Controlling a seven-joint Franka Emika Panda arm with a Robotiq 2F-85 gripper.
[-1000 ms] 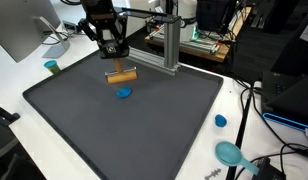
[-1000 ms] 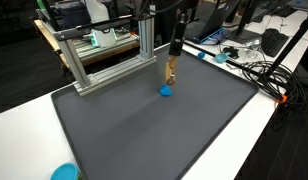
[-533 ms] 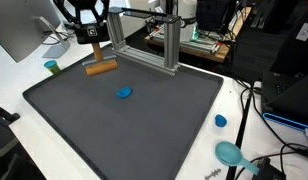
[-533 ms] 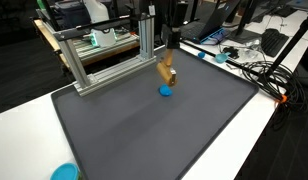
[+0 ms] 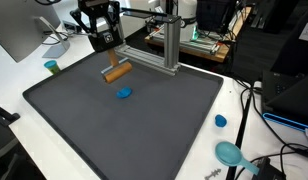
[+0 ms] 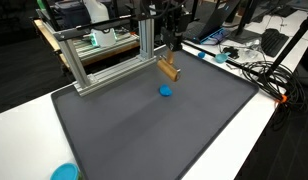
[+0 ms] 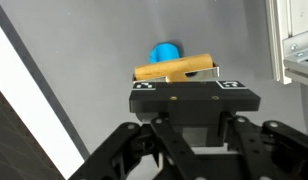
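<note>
Dark mat (image 5: 114,130), wooden cylinder (image 7: 174,69) in gripper (image 7: 187,83)

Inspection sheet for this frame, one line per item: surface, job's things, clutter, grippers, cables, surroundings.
Surface: dark grey mat on a white table; flat, no spills seen.
Job's things: tan cylinder held crosswise, seemingly clear of the mat; small blue piece lying on the mat near it, apart.
Clutter: blue cap, teal dish and blue-topped cup, all on the table off the mat.
Grippers: tool shut on the tan cylinder's handle, pointing down.
Cables: cable tangle at the table edge, off the mat.
Surroundings: aluminium frame at the mat's far edge; monitor; desks with equipment behind.
</note>
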